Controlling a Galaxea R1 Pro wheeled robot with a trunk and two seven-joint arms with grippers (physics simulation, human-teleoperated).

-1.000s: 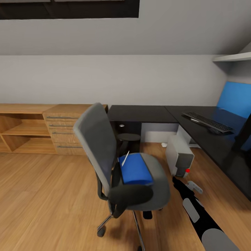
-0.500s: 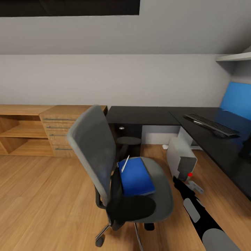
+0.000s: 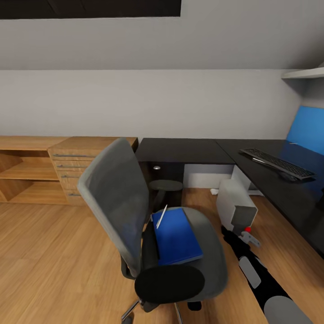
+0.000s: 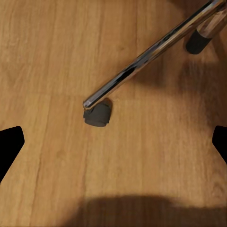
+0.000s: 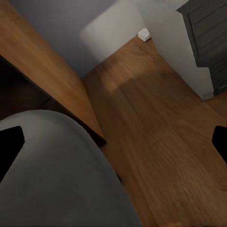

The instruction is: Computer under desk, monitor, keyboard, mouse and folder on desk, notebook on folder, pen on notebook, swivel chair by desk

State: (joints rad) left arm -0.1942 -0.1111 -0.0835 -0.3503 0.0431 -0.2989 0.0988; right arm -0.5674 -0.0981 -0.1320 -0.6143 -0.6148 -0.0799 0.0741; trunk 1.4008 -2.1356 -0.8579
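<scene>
1. Now the folder (image 3: 176,235) lies flat on the seat of the swivel chair (image 3: 148,234), its long axis pointing away from the robot.
2. It sits just left of the right claw (image 3: 247,236), the nearer arm.
3. Both claws have their fingers apart and hold nothing.
4. The bench (image 3: 270,180) stands further right.

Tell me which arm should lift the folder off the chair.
Right, probably. The right hand hangs just beside the swivel chair seat holding the folder, desk on that side.
</scene>
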